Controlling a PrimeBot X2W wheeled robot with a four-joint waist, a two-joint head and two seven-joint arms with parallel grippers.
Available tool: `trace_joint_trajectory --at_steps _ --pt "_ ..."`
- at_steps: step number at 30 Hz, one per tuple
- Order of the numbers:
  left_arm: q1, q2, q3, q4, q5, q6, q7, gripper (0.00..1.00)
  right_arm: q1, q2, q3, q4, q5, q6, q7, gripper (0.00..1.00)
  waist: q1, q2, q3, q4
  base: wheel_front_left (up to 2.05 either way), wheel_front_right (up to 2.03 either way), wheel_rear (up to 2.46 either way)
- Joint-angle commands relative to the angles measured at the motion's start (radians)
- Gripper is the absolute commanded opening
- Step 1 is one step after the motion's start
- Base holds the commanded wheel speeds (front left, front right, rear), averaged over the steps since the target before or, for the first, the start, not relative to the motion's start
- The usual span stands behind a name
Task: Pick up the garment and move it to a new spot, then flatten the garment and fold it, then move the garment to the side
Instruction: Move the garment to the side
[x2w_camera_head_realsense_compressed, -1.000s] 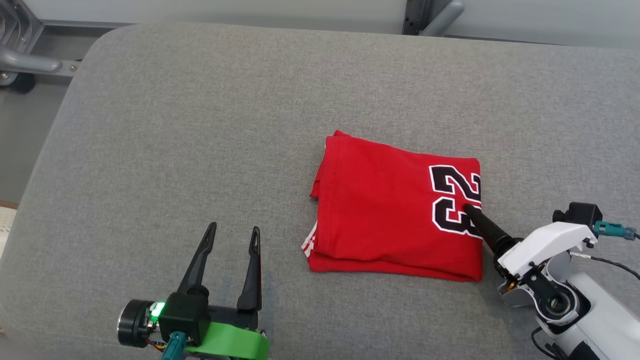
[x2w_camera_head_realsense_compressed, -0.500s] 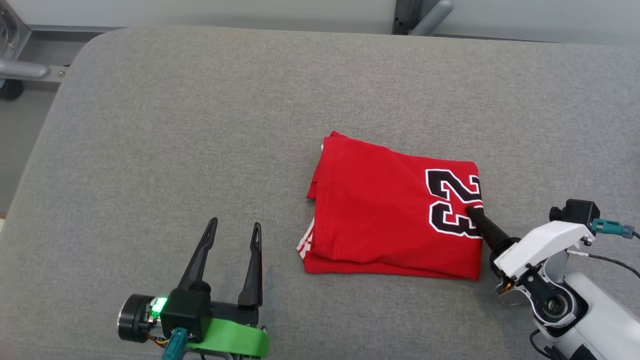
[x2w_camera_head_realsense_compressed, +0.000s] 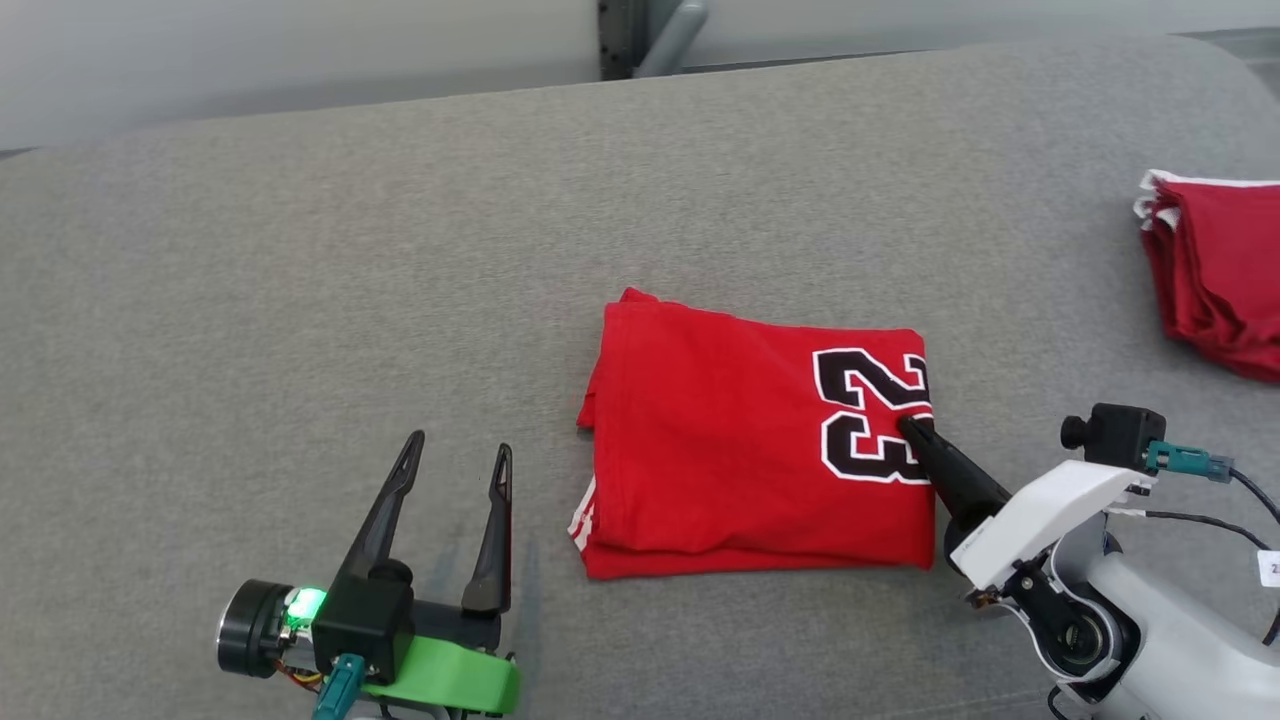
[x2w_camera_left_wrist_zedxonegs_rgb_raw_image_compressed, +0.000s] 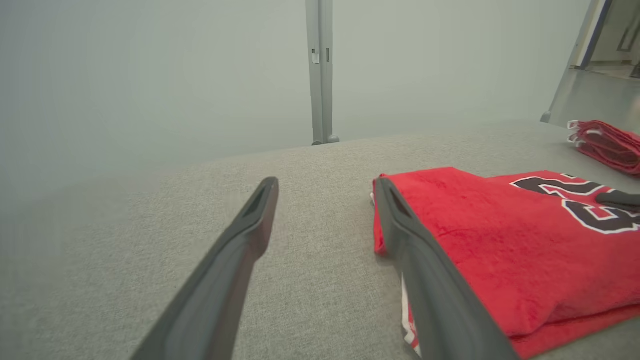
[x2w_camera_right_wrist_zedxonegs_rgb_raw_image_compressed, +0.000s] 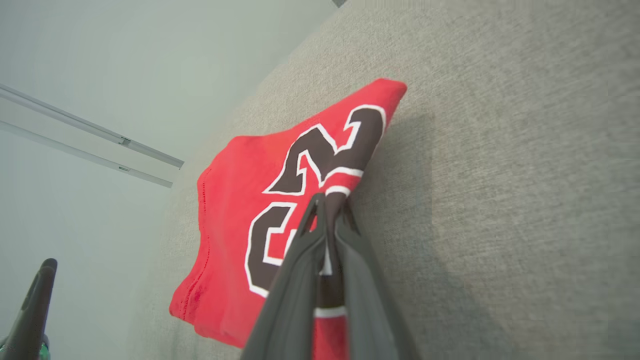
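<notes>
Folded red garment (x2w_camera_head_realsense_compressed: 720, 450), black "23" outlined in white facing up, lies on grey fabric-covered bench (x2w_camera_head_realsense_compressed: 300, 250) with its right edge held up, right of centre in head view. White trim shows at its near-left corner.

Right hand (x2w_camera_head_realsense_compressed: 908, 424): fingers pressed together, pinching the garment's right edge at the numerals. Right wrist view shows that edge caught between the two fingers.

Left hand (x2w_camera_head_realsense_compressed: 458, 448): fingers spread, nothing between them, low over bare bench to the left of the garment, not touching it.

Second pile of red cloth (x2w_camera_head_realsense_compressed: 1215, 270) with white edging sits far right on bench, well apart from the garment
</notes>
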Motion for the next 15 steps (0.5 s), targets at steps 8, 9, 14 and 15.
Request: trace_joint_trajectory --at_steps 8,9,14,15 --pt "-0.027 0.008 0.011 -0.009 0.032 -0.031 -0.002 1.0 -0.094 -0.018 0.091 0.012 -0.014 0.0 -0.035 0.0 0.0 -0.0001 0.016 -0.259 0.0 0.0 0.0" --pt "-0.032 0.009 0.011 -0.011 0.035 -0.034 -0.002 1.0 -0.111 -0.021 0.101 0.015 -0.017 0.0 -0.037 0.0 0.0 -0.0001 0.023 -0.27 0.0 0.0 0.0" --pt "-0.066 0.021 0.004 -0.019 0.048 -0.05 -0.002 1.0 -0.213 -0.04 0.136 0.03 -0.026 0.0 -0.047 0.0 0.0 -0.0001 0.088 -0.298 0.0 0.0 0.0" --pt "-0.076 0.025 0.003 -0.02 0.052 -0.053 -0.002 1.0 -0.236 -0.044 0.141 0.034 -0.028 0.0 -0.05 0.0 0.0 -0.0001 0.1 -0.299 0.0 0.0 0.0"
